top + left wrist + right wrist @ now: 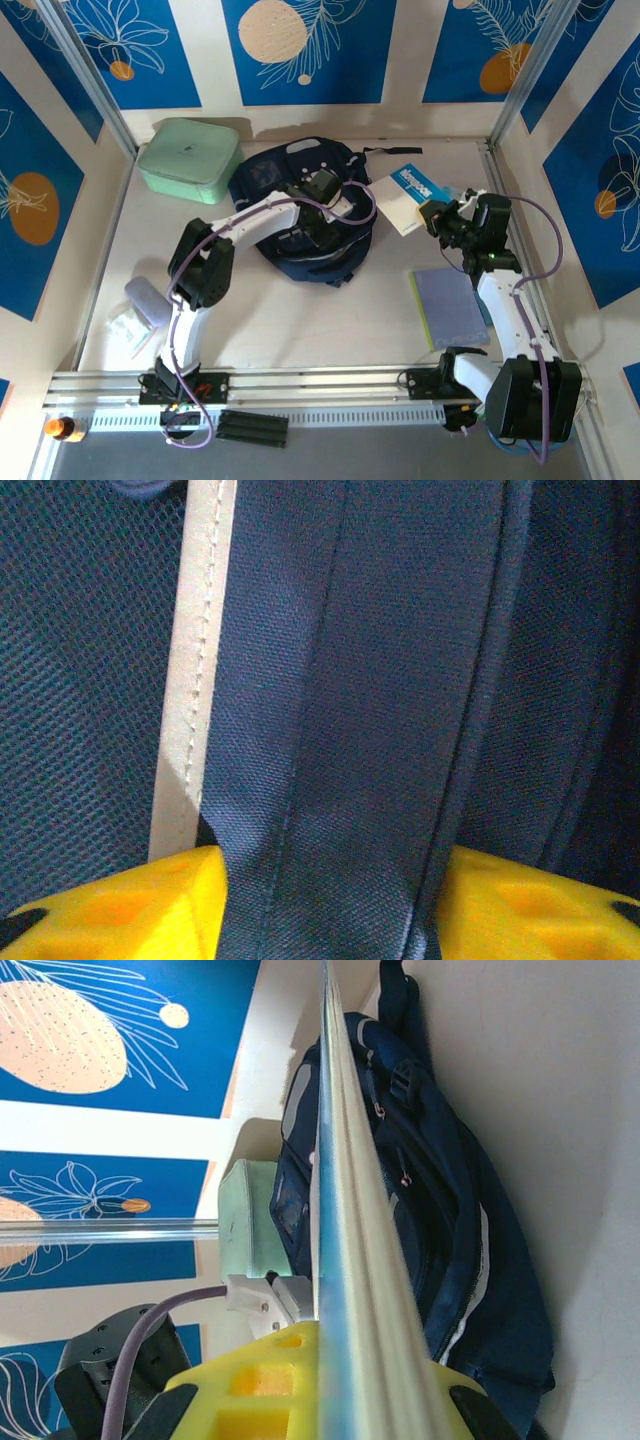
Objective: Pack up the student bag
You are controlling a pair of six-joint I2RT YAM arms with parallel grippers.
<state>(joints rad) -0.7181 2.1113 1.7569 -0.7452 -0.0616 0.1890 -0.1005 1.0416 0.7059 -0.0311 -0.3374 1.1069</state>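
Closing on navy-blue fabric backpack (268,182) and clamped on thin blue-and-white booklet (410,190)

Closing on a fold of backpack cloth with the left gripper (330,885), yellow fingers (110,910) either side, mid-back on the pale table (300,320). Squeezing the booklet edge-on in the right gripper (432,215), just right of the backpack

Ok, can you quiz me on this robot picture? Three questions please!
1. True or false: the mint-green rectangular case lies inside the navy-blue fabric backpack.
2. What does the right tool grip? A) purple flat notebook B) thin blue-and-white book C) the case
3. Fill in: the fabric between the left tool's fingers belongs to the ____.
Key: 1 false; 2 B; 3 backpack.
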